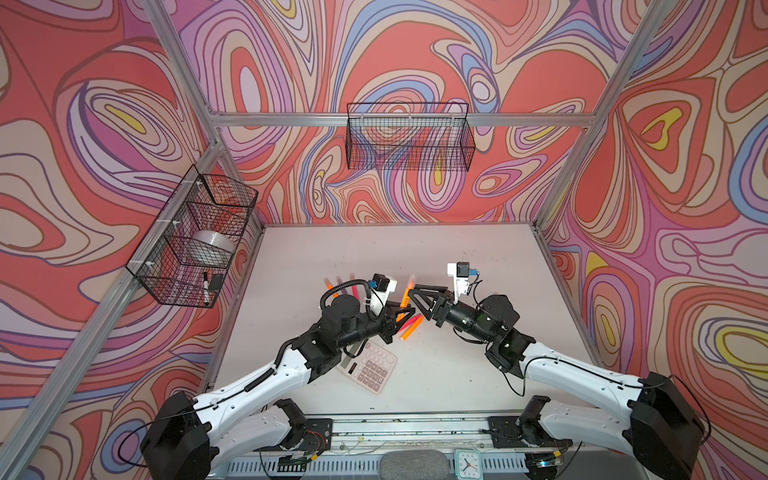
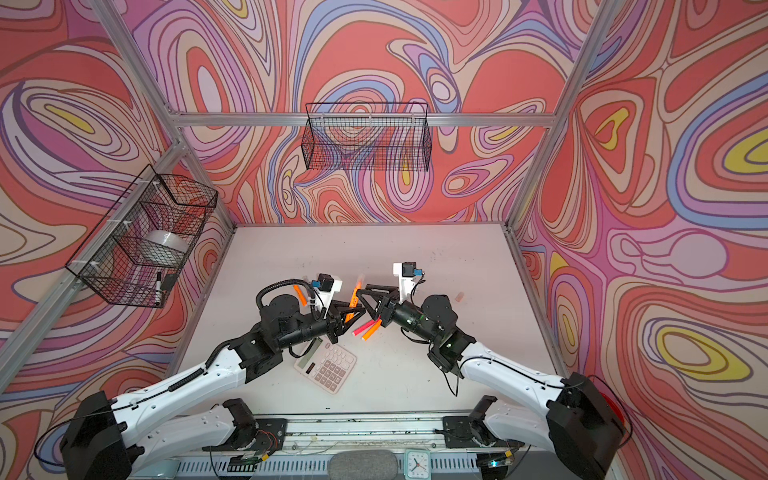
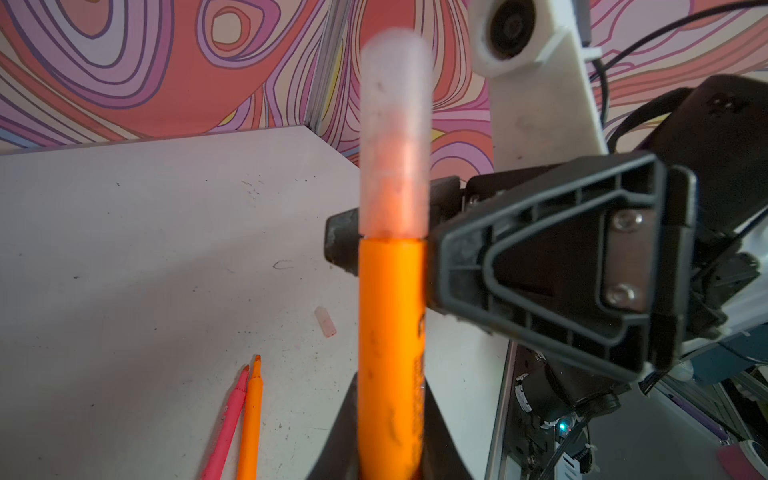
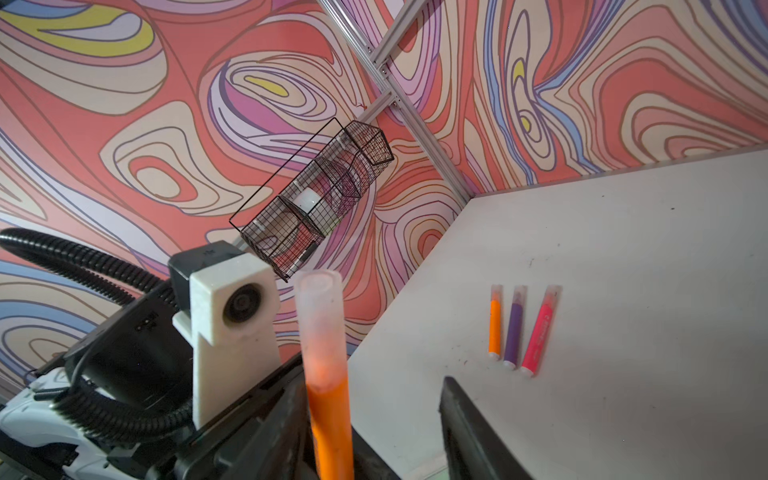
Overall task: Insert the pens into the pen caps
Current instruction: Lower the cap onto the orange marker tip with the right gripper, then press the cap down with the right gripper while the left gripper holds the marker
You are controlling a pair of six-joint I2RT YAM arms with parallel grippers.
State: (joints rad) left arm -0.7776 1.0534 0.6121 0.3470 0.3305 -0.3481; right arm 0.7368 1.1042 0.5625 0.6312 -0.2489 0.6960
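- Two grippers are seen tip to tip at mid-table in both top views. The left gripper (image 1: 403,312) is clamped on the held pen (image 1: 404,300), an orange one tilted away from the arms, with a cap (image 1: 411,279) seated on its far end.
- The right gripper (image 1: 416,301) is placed at the upper part of that pen, with its jaws apart.
- Two bare pens (image 1: 409,330), pink and orange, are laid side by side just beyond the calculator (image 1: 368,368). Three capped pens (image 1: 341,286) are partly hidden behind the left arm.
- A loose cap (image 2: 459,296) is seen in a top view on the table (image 2: 415,257), near the right arm.
- In the left wrist view the cap (image 3: 395,145) is seated down to the barrel of the held pen (image 3: 390,353). The right gripper (image 3: 390,249) is spread to either side of that joint; contact cannot be told.
- The loose cap (image 3: 325,321) and the bare pens (image 3: 251,419) are shown lying on the table behind.
- In the right wrist view a clear gap is left between the held pen (image 4: 330,424) and one finger (image 4: 469,432). The capped pens (image 4: 514,328) are laid in a row: orange, purple, pink.
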